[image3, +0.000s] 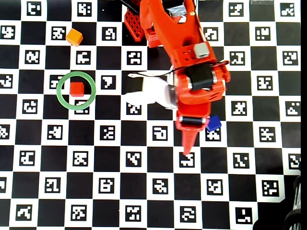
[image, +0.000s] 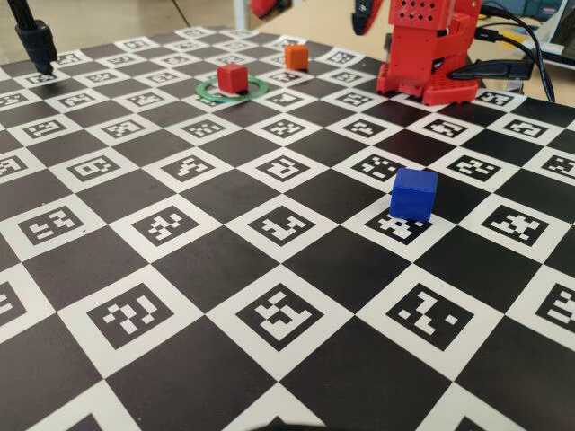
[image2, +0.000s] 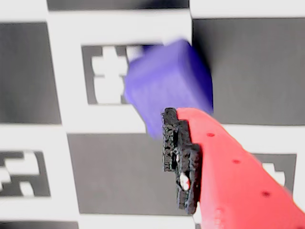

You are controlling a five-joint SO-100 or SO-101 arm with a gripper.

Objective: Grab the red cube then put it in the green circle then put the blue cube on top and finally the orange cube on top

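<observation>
The red cube (image: 233, 77) (image3: 76, 89) sits inside the green circle (image: 205, 92) (image3: 61, 96). Behind it, near the board's far edge, is the orange cube (image: 296, 57) (image3: 74, 36). The blue cube (image: 413, 193) (image3: 214, 123) rests alone on the board. In the overhead view my gripper (image3: 188, 146) hangs just left of the blue cube, whose edge is under the arm. In the wrist view the blurred blue cube (image2: 167, 83) lies just beyond the tip of one red, black-padded finger (image2: 180, 157). No second finger shows; the space left of the pad is empty, so the gripper reads as open.
The red arm base (image: 422, 63) (image3: 144, 24) stands at the far edge of the checkerboard of markers, with cables (image: 517, 54) beside it. A black stand (image: 36, 40) rises at the far left corner in the fixed view.
</observation>
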